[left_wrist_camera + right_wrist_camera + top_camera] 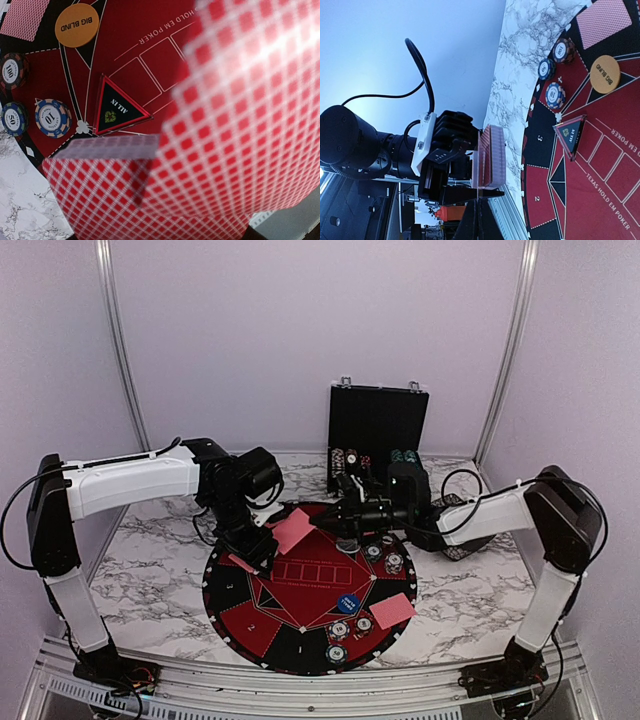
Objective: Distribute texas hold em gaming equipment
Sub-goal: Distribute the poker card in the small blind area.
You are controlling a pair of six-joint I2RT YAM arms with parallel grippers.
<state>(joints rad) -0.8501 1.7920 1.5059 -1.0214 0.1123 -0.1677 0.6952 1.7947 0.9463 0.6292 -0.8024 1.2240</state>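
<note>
Top external shows poker chips point(404, 457) racked inside the black case point(378, 420).

Softly and evenly lit in the overhead view, with faint shadows on the marble tabletop point(150, 580); badly out of focus on the red-backed cards point(240, 125) close against the left wrist lens; crisp on the mat point(600, 165) from the right wrist.

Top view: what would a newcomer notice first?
The round red-and-black mat at table centre dominates, striped chips dotting its near edge. Over its far-left rim the left claw grips a stack of red-backed cards; an open black case stands at the back.
</note>
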